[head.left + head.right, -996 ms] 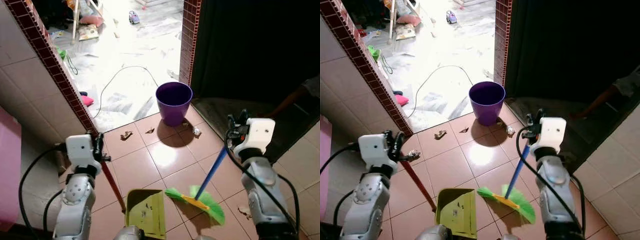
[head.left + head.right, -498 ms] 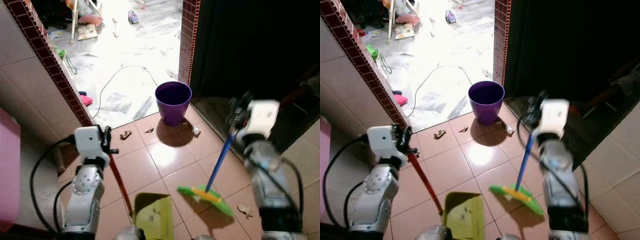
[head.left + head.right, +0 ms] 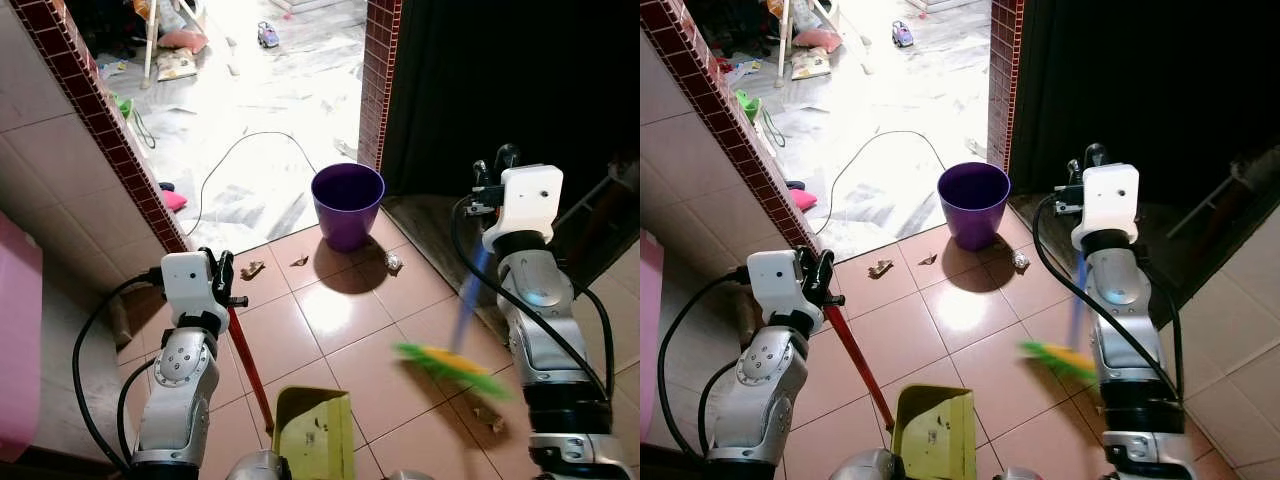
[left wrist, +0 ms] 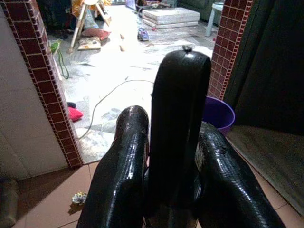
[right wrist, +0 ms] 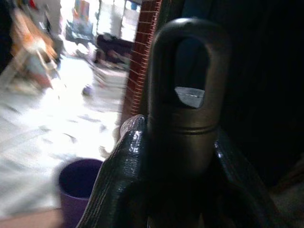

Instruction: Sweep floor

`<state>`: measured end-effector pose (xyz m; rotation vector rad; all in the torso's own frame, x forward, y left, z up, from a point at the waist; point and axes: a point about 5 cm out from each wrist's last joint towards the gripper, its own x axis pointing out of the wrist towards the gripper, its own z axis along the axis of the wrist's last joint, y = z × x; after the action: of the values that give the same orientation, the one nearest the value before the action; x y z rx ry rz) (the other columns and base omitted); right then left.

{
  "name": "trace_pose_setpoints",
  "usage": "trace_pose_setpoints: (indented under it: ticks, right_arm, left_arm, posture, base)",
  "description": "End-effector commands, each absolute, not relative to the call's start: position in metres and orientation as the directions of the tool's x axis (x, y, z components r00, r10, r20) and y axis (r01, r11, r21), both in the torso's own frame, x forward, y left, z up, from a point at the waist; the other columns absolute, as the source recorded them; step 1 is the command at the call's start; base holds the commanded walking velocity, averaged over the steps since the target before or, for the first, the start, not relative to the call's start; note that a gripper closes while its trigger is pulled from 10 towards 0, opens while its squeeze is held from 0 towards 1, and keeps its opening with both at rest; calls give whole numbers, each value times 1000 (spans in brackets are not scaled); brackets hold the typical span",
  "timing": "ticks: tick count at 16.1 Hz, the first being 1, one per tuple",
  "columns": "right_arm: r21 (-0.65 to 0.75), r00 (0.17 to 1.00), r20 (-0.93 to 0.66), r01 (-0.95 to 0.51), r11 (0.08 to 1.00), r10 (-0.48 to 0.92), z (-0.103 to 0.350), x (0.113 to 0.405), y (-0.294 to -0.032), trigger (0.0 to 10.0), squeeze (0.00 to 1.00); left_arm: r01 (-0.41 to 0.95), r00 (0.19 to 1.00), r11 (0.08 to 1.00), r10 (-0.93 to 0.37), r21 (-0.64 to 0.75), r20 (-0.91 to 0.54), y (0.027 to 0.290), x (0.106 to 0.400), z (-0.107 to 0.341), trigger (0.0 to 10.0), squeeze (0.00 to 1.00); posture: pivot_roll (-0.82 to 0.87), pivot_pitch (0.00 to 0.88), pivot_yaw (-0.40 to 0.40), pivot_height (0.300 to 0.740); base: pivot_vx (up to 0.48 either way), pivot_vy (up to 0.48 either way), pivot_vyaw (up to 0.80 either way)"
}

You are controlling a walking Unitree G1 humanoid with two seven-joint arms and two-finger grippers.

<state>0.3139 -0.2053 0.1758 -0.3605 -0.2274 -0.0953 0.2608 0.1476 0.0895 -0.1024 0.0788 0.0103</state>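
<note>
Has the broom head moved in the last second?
Yes. The green broom head has swung to the robot's right, away from the yellow dustpan it was nearly touching; the purple bucket has kept its place by the doorway.

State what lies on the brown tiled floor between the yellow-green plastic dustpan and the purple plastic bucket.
In the left eye view, bare brown tiles with a bright glare patch lie between the yellow-green plastic dustpan and the purple plastic bucket.

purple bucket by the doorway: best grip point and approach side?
Take the purple bucket by its rim, from above. It stands upright with its mouth open and I can make out no handle. The nearest edge, facing the robot, looks best: the brick pillar stands close behind it, while the tiles in front hold only small scraps.
</note>
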Motion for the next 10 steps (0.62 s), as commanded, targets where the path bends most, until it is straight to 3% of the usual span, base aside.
trace_pose_setpoints:
  ticks: [1, 6, 10]
  right_arm:
    - [-446, 963, 248, 212, 870, -107, 181, 313, -216, 10000, 0]
    - [-463, 964, 164, 263, 846, -210, 164, 310, -229, 10000, 0]
    - [-424, 957, 106, 289, 858, -270, 145, 309, -232, 10000, 0]
  left_arm:
    - [-10, 999, 995, 7, -102, -34, 147, 265, 101, 10000, 0]
    - [1, 999, 994, -5, -112, -37, 144, 267, 100, 10000, 0]
    - [-2, 999, 993, -3, -122, -38, 144, 268, 101, 10000, 0]
  posture:
    - [-147, 0, 73, 740]
    - [-152, 0, 74, 740]
    - [-135, 0, 71, 740]
  base:
    - [0, -315, 0]
    - [0, -309, 0]
    - [0, 0, 0]
